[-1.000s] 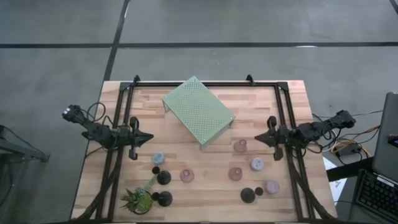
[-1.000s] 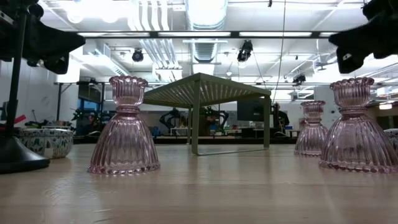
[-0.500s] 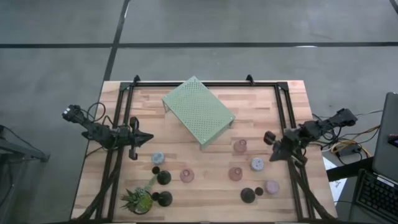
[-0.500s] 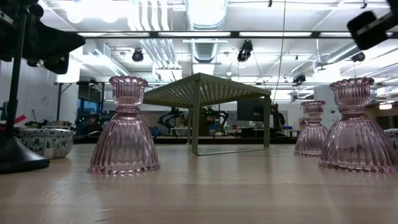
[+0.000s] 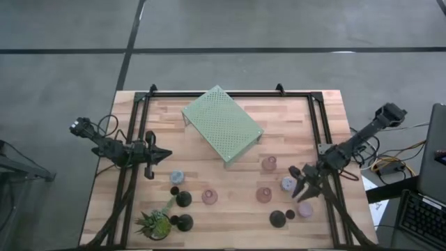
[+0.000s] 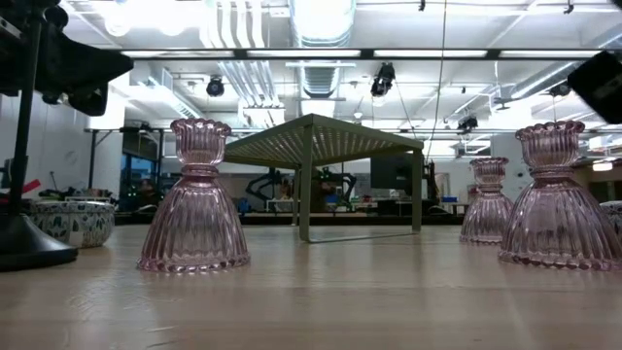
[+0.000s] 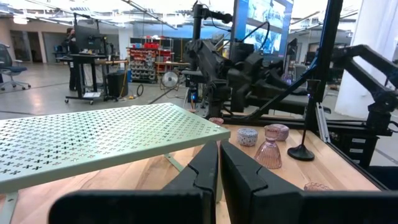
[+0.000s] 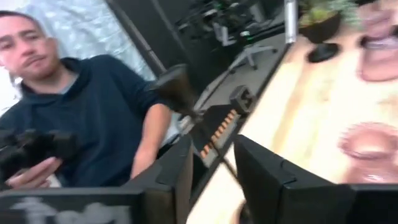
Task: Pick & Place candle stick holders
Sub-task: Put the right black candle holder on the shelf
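Right gripper [image 5: 300,191] part-open beside upright black holder [image 5: 305,209], stem vertical

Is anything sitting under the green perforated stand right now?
From table height, the space under the green stand looks bare between its legs, with only the room showing beyond. From above, its top covers the wood beneath, and its far corners are in view.

- Counting four pink holders [image 5: 269,164] across the lower middle and lower right.
- Seeing two blue-grey cups [image 5: 177,177], one lower left, one lower right.
- Six black round shapes [image 5: 183,199] showing; can't tell how many separate holders.
- One green perforated stand [image 5: 221,124], upper centre.
- One potted plant [image 5: 155,223], bottom left.
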`<state>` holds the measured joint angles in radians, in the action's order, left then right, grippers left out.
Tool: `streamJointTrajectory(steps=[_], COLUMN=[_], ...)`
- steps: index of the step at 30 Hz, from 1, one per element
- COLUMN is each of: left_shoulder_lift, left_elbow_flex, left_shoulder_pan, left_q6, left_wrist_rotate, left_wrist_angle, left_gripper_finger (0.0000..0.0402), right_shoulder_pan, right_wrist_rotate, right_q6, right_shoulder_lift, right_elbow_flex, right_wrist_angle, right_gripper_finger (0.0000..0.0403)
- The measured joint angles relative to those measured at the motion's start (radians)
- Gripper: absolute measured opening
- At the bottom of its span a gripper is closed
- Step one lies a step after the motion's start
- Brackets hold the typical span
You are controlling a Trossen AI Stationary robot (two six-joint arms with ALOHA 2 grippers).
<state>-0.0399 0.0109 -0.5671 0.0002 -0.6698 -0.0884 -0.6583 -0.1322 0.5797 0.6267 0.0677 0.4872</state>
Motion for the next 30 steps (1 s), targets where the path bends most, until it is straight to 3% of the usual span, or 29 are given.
streamJointTrajectory(steps=[3, 12, 23, 30], left_shoulder_lift=[0.0, 0.0, 0.0, 0.0], left_elbow_flex=[0.0, 0.0, 0.0, 0.0], left_shoulder_pan=[0.0, 0.0, 0.0, 0.0], left_q6=[0.0, 0.0, 0.0, 0.0], left_wrist_rotate=[0.0, 0.0, 0.0, 0.0], left_wrist_angle=[0.0, 0.0, 0.0, 0.0], left_gripper_finger=[0.0021, 0.0021, 0.0021, 0.0021], right_shoulder_pan=[-0.058, -0.17, -0.217, -0.217], right_wrist_rotate=[0.012, 0.199, 0.248, 0.293], right_q6=[-0.016, -0.04, -0.155, -0.235], right_shoulder_lift=[0.072, 0.263, 0.511, 0.602], right_elbow_flex=[0.012, 0.068, 0.26, 0.363], right_wrist_angle=[0.061, 0.048, 0.038, -0.033], right_gripper_finger=[0.0145, 0.0194, 0.0178, 0.0166])
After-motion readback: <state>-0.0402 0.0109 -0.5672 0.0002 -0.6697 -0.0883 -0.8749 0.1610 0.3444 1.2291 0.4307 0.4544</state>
